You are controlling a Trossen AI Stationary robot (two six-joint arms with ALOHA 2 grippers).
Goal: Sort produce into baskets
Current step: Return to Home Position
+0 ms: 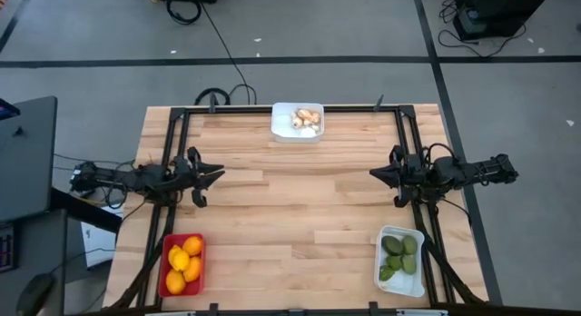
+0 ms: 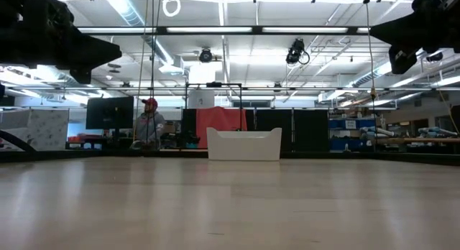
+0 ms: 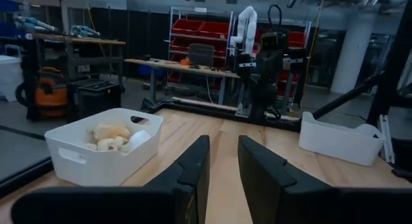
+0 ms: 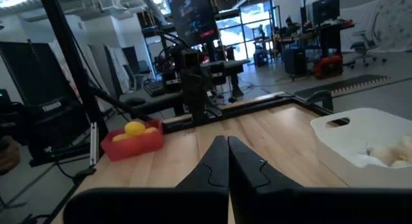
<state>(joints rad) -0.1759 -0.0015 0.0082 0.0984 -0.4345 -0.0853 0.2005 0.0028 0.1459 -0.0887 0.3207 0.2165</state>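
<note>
The left gripper [image 1: 216, 174] hangs over the left-middle of the table [image 1: 300, 198], tips aimed toward the centre of the frame. Its wrist view shows the two fingers [image 3: 193, 176] parted by a narrow gap with nothing between them: released and empty. The right gripper [image 1: 375, 173] mirrors it at right-middle, aimed back toward the centre. Its fingers [image 4: 215, 163] are pressed together on nothing, so it is clenched and empty. Both arms are drawn in to their own sides and clear of every tray, which reads as a resting pose rather than a reach.

No produce lies loose on the boards. The oranges [image 1: 183, 261] and lemons fill the red tray [image 1: 169, 244] at lower left, the avocados and limes [image 1: 399, 254] sit in the white tray [image 1: 411, 285] at lower right, and the mushrooms [image 1: 307, 120] are in the white tray [image 1: 282, 111] at top centre. All the produce is in trays, so the sorting looks finished. The trays stand near the table's edges, probably to keep the middle free for the arms.

The two lower trays lie with their long axis running top to bottom in the frame. The top tray's long axis runs left to right. The avocados are oval, but they lie jumbled, with no shared direction that can be made out. The oranges are round, so they point nowhere.
</note>
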